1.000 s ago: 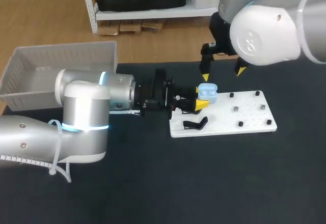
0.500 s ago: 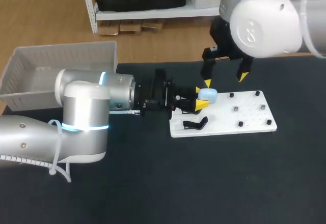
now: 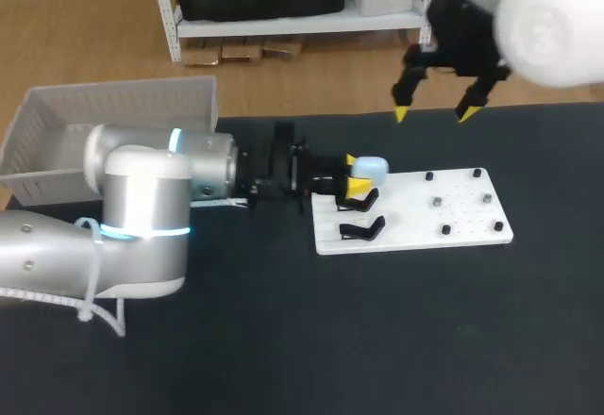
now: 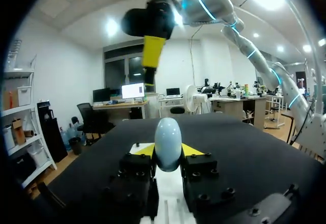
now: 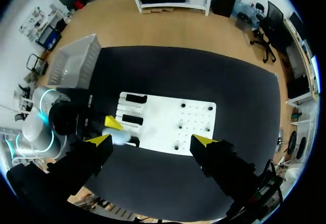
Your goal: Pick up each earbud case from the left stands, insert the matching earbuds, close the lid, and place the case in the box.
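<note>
My left gripper [image 3: 355,174] is shut on a pale blue earbud case [image 3: 371,166] with its lid down, held just above the left end of the white board [image 3: 415,217]. In the left wrist view the case [image 4: 168,143] stands upright between the yellow fingertips [image 4: 144,149]. Three black stands [image 3: 361,229] lie under and beside it on the board. My right gripper [image 3: 431,111] hangs open and empty, high over the table's far edge, apart from the case. From the right wrist view, the case [image 5: 119,138] and board [image 5: 170,124] lie far below its gripper [image 5: 153,140].
A grey plastic box [image 3: 113,113] sits at the back left, behind my left arm [image 3: 142,207]. Several small dark pegs [image 3: 437,201] stud the right half of the board. Dark tabletop [image 3: 377,340] stretches in front.
My right gripper rose from just above the case and drew back to the right, staying open. My left arm pulled slightly left with the case in its grip.
</note>
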`<state>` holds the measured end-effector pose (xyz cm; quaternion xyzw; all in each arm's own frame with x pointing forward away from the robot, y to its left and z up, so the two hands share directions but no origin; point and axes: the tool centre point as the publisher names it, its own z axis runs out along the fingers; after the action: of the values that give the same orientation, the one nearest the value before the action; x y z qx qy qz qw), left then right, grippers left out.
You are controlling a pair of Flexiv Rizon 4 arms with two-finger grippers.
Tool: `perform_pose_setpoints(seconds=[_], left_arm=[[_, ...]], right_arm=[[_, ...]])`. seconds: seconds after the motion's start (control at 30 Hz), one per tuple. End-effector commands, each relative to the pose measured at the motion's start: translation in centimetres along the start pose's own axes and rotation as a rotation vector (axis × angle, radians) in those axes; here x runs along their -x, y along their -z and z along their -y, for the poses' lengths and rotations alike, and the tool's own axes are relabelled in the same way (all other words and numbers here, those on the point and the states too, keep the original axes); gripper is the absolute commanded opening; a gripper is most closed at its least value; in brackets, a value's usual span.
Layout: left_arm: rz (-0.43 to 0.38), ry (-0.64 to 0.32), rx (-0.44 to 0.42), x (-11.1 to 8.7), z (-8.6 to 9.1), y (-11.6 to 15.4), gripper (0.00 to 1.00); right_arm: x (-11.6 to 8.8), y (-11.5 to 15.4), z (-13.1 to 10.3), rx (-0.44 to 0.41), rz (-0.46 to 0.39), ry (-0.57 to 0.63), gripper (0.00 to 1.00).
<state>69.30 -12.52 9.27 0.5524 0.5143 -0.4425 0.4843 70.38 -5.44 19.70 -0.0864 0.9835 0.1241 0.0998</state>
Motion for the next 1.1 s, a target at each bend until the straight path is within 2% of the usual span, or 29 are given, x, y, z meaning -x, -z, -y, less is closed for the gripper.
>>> perform_pose_setpoints(seconds=[0.03,0.23,0.57,0.63,0.7,0.8,0.9,1.03,1.1], left_arm=[[-0.104,0.01,0.099,2.5,2.2,4.8,0.0],[-0.254,0.029,0.183,5.0,1.7,10.2,0.0],[-0.37,0.167,0.347,4.7,-2.0,19.6,0.0],[-0.394,0.202,0.387,4.1,-3.0,21.7,0.0],[-0.472,0.225,0.415,3.1,-4.1,23.6,0.0],[-0.533,0.277,0.463,1.4,-5.9,26.5,0.0],[-0.528,0.327,0.502,-0.1,-7.5,28.7,0.0],[-0.467,0.393,0.537,-1.7,-9.7,31.1,0.0],[-0.462,0.414,0.541,-2.4,-10.7,32.2,0.0]], right_arm=[[-1.3,1.4,1.3,0.052,0.059,-0.003,1.0],[-1.3,1.4,1.3,0.052,0.059,-0.003,1.0],[-1.3,1.4,1.3,0.052,0.059,-0.003,1.0],[-1.3,1.4,1.3,0.052,0.059,-0.003,1.0],[-1.3,1.4,1.3,0.052,0.059,-0.003,1.0],[-1.3,1.4,1.3,0.052,0.059,-0.003,1.0],[-1.3,1.4,1.3,0.052,0.059,-0.003,1.0],[-1.3,1.4,1.3,0.052,0.059,-0.003,1.0],[-1.3,1.4,1.3,0.052,0.059,-0.003,1.0]])
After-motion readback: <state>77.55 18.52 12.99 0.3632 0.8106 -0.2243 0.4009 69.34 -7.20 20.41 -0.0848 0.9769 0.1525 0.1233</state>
